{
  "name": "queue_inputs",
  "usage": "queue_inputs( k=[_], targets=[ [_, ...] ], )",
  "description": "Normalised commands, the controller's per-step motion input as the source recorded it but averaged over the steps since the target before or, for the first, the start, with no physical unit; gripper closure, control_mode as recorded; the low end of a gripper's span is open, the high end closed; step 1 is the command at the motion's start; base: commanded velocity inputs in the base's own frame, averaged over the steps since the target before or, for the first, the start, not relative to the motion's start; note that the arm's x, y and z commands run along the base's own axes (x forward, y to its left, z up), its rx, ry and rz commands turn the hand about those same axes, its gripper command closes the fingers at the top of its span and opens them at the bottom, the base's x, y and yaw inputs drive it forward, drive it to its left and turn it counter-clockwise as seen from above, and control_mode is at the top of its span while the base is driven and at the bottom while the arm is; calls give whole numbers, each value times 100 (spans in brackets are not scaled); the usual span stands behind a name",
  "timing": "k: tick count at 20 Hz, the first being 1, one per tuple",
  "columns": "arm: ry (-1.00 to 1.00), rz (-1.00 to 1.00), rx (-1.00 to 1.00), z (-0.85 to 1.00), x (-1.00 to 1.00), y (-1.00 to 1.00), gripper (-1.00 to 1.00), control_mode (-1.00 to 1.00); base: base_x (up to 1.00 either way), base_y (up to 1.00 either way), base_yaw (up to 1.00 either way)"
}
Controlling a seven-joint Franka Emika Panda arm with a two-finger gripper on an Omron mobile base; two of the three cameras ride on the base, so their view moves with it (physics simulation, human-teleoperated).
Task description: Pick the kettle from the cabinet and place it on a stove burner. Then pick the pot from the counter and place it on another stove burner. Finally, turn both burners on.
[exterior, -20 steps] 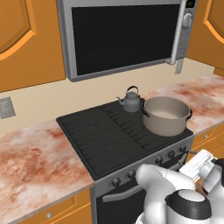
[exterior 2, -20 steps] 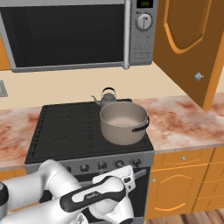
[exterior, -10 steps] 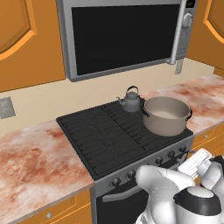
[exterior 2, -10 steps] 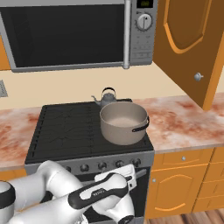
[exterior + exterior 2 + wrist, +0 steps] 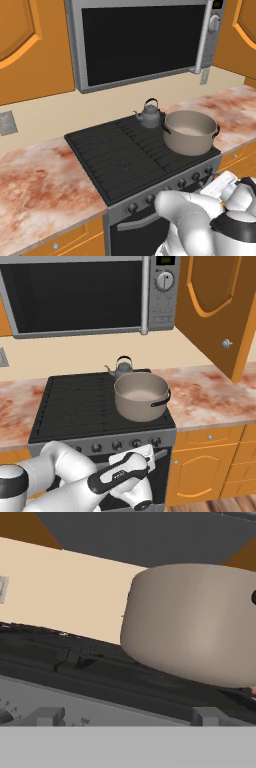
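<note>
One kettle (image 5: 149, 114), one pot (image 5: 190, 131), both on the stove burners (image 5: 122, 153). Kettle: small, dark grey metal, arched loop handle, curved spout, knobbed lid; sits at the cooktop's back edge, right of centre. Pot: wide, round, grey-beige metal, straight sides, two dark side handles; sits at the front right corner of the cooktop, just in front of the kettle, whether they touch I can't tell.

Cooktop: black, cast-iron grate sections, steel front. Five dark knobs (image 5: 116, 445) countable in the right base view, in one row along the front edge.

Counter (image 5: 40, 186): reddish-brown and cream marbled stone on both sides of the stove, orange wooden drawers below. One steel-framed microwave (image 5: 141, 41) with a dark door above the stove. One arched-panel orange cabinet door (image 5: 216, 307) stands swung open at right.

End effector (image 5: 152, 452): low, in front of the stove's steel front near the right knobs, fingers spread wide, holding nothing. Hand view looks up at the pot's smooth side wall across the grates.
</note>
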Motion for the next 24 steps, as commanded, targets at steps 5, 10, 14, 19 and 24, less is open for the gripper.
queue_inputs(
  k=[5, 10, 14, 19, 24],
  targets=[
    [0, 0, 3, -15, 13, -3, -100, -100, 0, 0, 0],
    [0, 0, 4, -12, 13, -8, -100, -100, 0, 0, 0],
    [0, 0, 4, -13, 13, -12, -100, -100, 0, 0, 0],
    [0, 0, 4, -14, 14, -10, -100, -100, 0, 0, 0],
    [0, 0, 3, -15, 15, -4, -100, -100, 0, 0, 0]
  ],
)
